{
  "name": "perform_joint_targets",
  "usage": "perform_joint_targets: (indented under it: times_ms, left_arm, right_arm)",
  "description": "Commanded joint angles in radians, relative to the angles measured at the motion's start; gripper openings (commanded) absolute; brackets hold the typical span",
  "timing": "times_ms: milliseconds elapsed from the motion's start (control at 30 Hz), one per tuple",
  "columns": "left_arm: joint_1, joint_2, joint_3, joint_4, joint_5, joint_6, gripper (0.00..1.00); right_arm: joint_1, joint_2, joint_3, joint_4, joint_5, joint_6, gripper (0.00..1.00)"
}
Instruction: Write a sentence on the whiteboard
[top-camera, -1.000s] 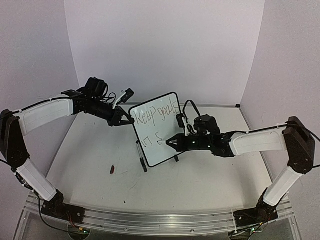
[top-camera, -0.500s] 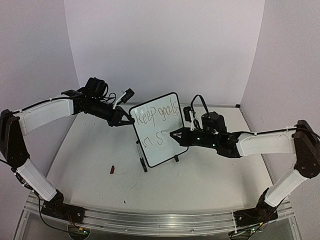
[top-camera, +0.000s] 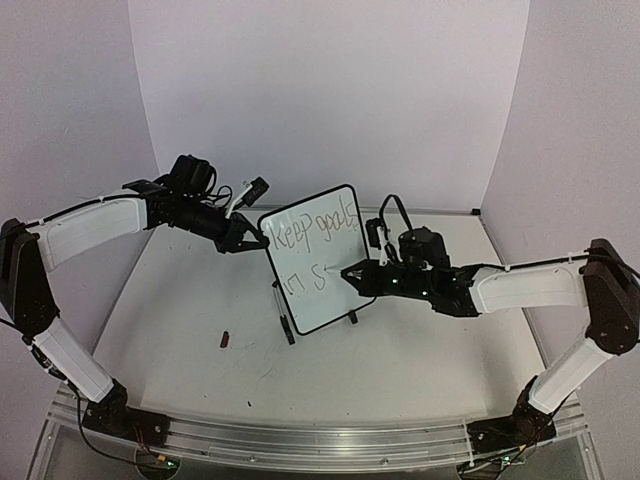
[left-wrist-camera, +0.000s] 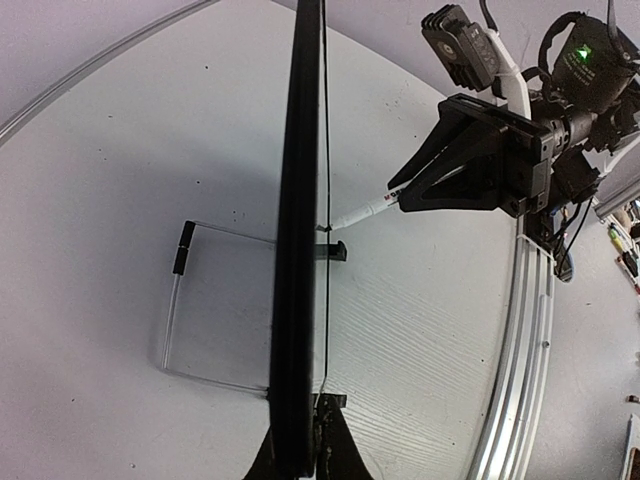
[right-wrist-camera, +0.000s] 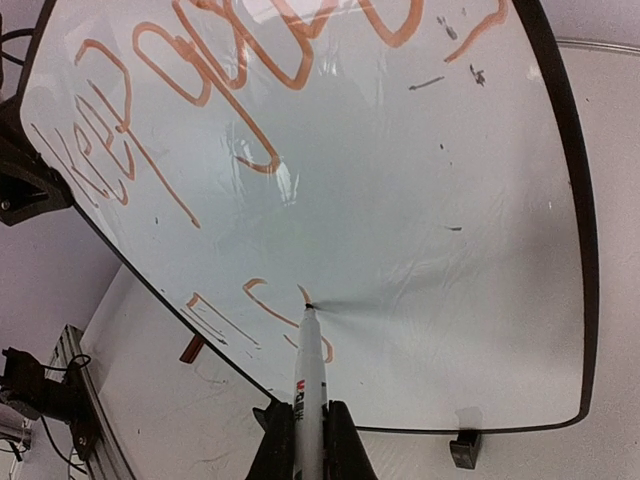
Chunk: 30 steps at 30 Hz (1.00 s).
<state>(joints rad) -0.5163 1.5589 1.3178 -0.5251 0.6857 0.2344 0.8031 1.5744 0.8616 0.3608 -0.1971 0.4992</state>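
Note:
The whiteboard (top-camera: 312, 262) stands tilted on the table, black-framed, on small black feet (top-camera: 288, 332). My left gripper (top-camera: 246, 240) is shut on its upper left edge. In the left wrist view the board (left-wrist-camera: 298, 250) is edge-on between the jaws of that gripper (left-wrist-camera: 300, 445). My right gripper (top-camera: 362, 277) is shut on a white marker (right-wrist-camera: 310, 365), whose tip touches the board's lower half (right-wrist-camera: 420, 200). The sentence (right-wrist-camera: 230, 80) reads "Keep goals" on the top line. Below it are "in" and an S-like stroke (right-wrist-camera: 262, 300), next to the tip.
A small brown cap (top-camera: 225, 339) lies on the table left of the board and shows in the right wrist view (right-wrist-camera: 190, 348). A clear wire stand (left-wrist-camera: 172, 300) props the board from behind. An aluminium rail (top-camera: 300, 432) runs along the near edge. Purple walls enclose the table.
My right gripper has moved up and to the right along the board with the marker, its tip now just right of the S-like stroke. The left arm and board have not moved.

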Motion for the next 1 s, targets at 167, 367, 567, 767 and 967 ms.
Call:
perform_joint_targets:
  times_ms: [167,367,567,767,967]
  left_arm:
    - [-0.006,0.004,-0.003,-0.014,-0.015,0.026,0.00]
    - [-0.006,0.001,-0.003,-0.012,-0.014,0.026,0.00]
    - [-0.005,-0.002,-0.004,-0.012,-0.014,0.025,0.00]
    - [-0.006,-0.004,-0.004,-0.012,-0.014,0.025,0.00]
    - [-0.006,-0.005,-0.004,-0.013,-0.017,0.025,0.00]
  right_arm:
    - [-0.002,0.010,-0.022,-0.023,0.057,0.022,0.00]
    - [-0.003,0.016,-0.036,-0.024,0.054,0.027,0.00]
    - [-0.003,0.020,-0.038,-0.026,0.050,0.031,0.00]
    - [0.001,-0.029,-0.039,-0.012,-0.004,0.000,0.00]
    - [0.009,-0.084,-0.013,0.000,-0.032,-0.021,0.00]
